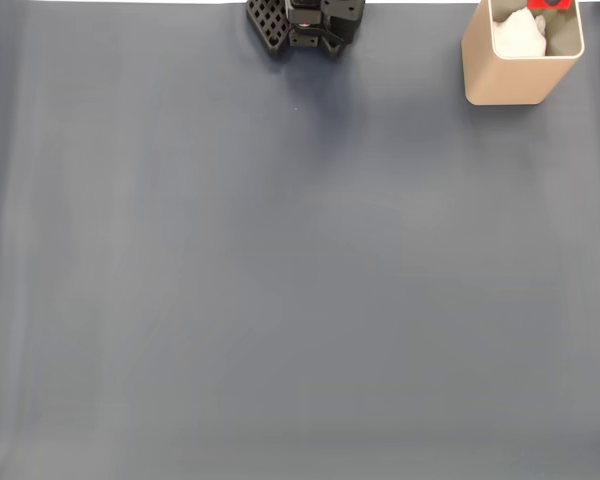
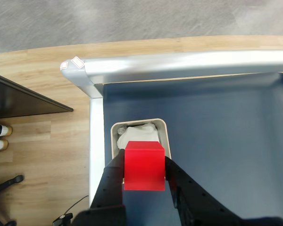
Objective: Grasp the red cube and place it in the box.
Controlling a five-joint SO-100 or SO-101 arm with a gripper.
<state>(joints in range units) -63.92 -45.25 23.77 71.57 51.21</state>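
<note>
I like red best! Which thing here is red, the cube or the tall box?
The red cube, pinched in the gripper above the box, which is beige.

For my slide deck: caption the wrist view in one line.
Gripper holds the red cube directly above the open beige box, white paper visible inside.

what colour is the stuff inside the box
White, like crumpled paper inside the beige box; clearest in the wrist view.

A plain dark blue-grey surface [image 1: 280, 280] carries the beige box [image 1: 500, 85] near its far right corner in the fixed view, with what seems the arm's black base [image 1: 305, 25] at the far edge.
</note>
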